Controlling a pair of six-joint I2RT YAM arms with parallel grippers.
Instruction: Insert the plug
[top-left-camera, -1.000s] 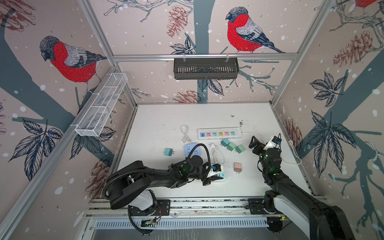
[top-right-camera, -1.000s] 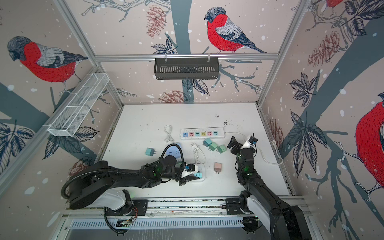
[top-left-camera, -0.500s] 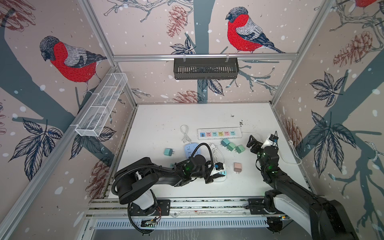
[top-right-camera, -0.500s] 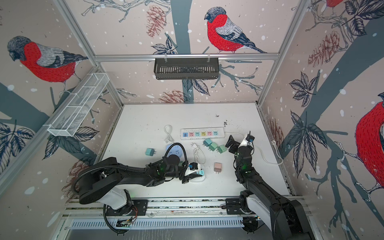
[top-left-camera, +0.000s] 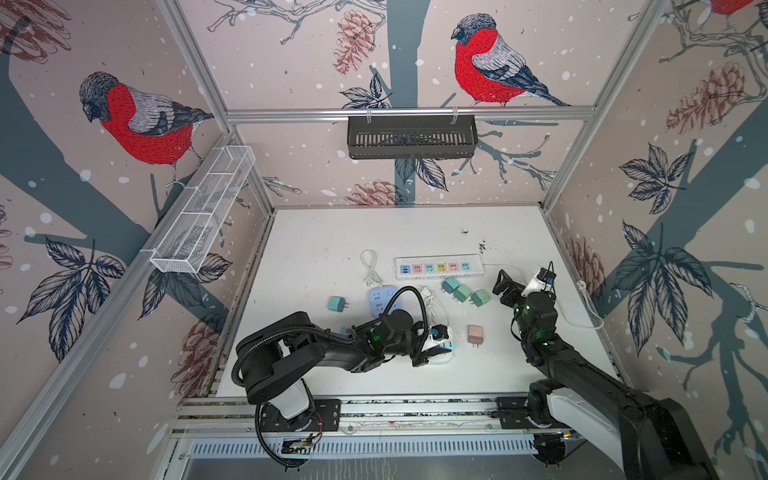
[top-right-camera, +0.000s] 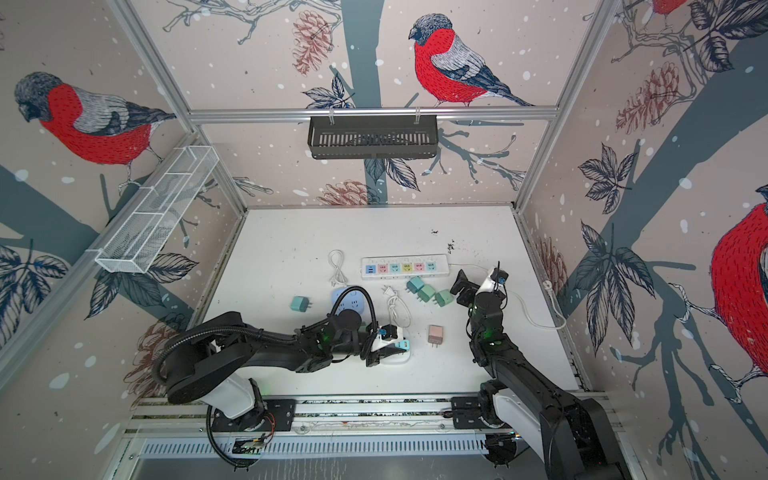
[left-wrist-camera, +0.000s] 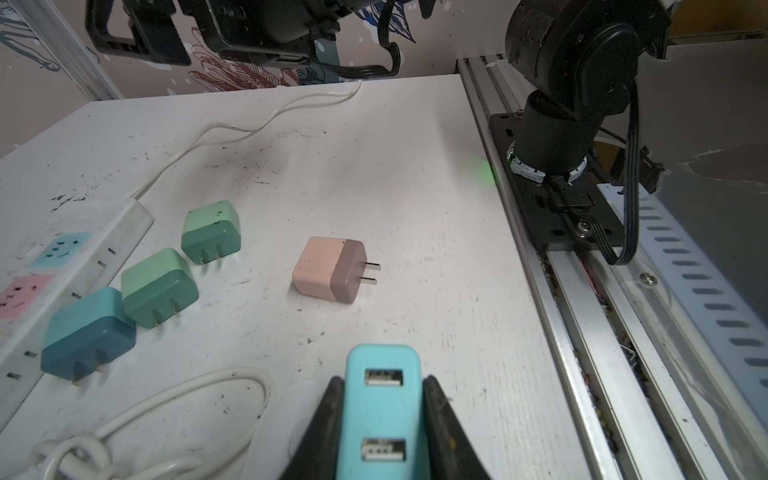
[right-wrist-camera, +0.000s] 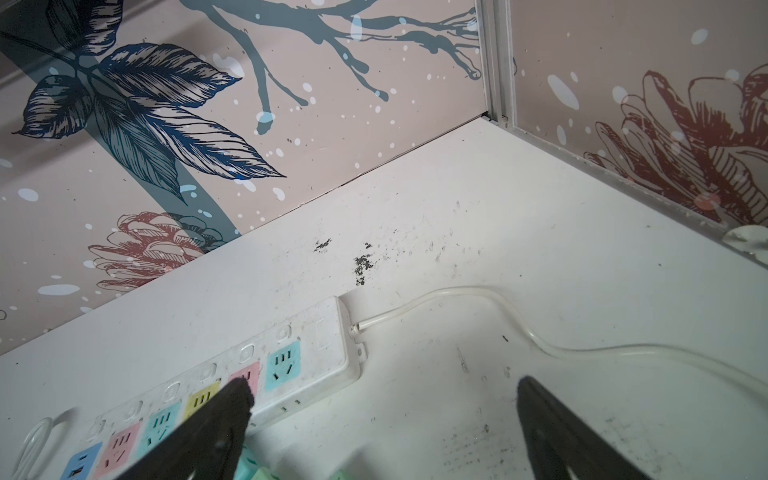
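Clamping the blue USB charger (left-wrist-camera: 381, 419) is the left gripper (left-wrist-camera: 384, 384).

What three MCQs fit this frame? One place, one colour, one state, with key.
1. The pink charger is: A) held in the air B) lying loose on the table C) standing on its prongs.
2. The USB charger in the left gripper is: A) light blue B) pink C) yellow.
3. The right gripper is: A) open and empty B) shut and empty C) shut on something.
Key: B, it lies on its side with its prongs free; A, the clamped body is light blue; A, its fingers stand wide apart with nothing between them.
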